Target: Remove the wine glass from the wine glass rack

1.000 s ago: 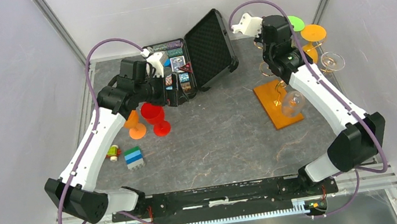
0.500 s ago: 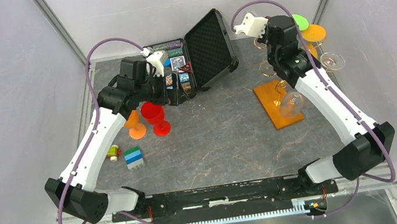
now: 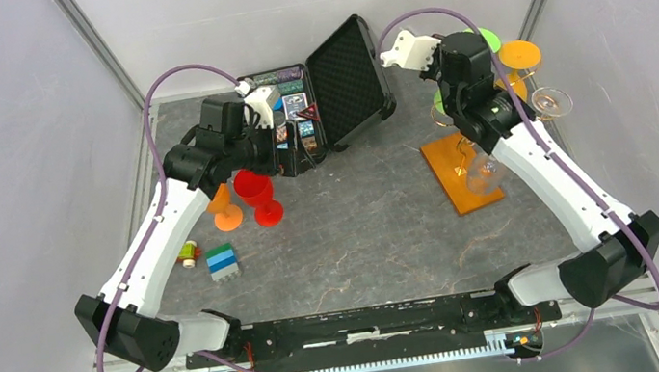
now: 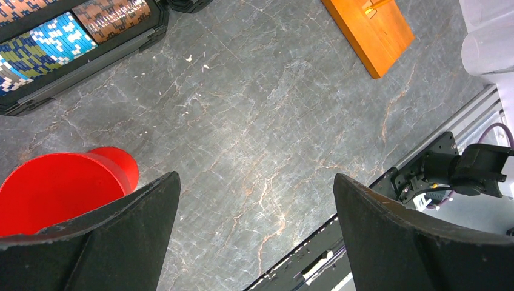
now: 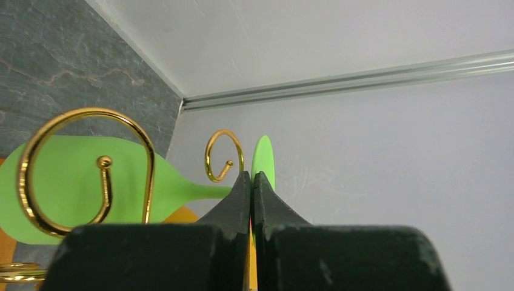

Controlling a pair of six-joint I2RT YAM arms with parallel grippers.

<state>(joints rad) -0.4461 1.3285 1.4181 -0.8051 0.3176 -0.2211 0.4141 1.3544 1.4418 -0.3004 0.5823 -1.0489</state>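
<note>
Grey marbled tabletop is filling the floor of a white-walled cell, with the wine glass rack (image 3: pixel 459 168) standing at the right on its flat orange-brown base. The right claw (image 5: pixel 251 177) is reaching in among the rack's gold scrolls at the far side. Its two black fingers are pressing together with a thin glass stem between them. Their tips are lying right at the thin stem of the green wine glass (image 5: pixel 91 188), just where the stem is meeting the foot.

The glass is lying sideways in the wrist view. Its pale green bowl is showing behind the big gold scroll, its stem is running across to the fingertips, and its foot is showing edge-on beside the smaller scroll, up by the back wall.

The left claw (image 4: pixel 254 179) is hanging well apart over bare table, its fingers spread wide and holding nothing. A red cup (image 4: pixel 54 194) is sitting just beside its left finger. An orange glass (image 3: pixel 519 54) is also hanging at the rack.
</note>
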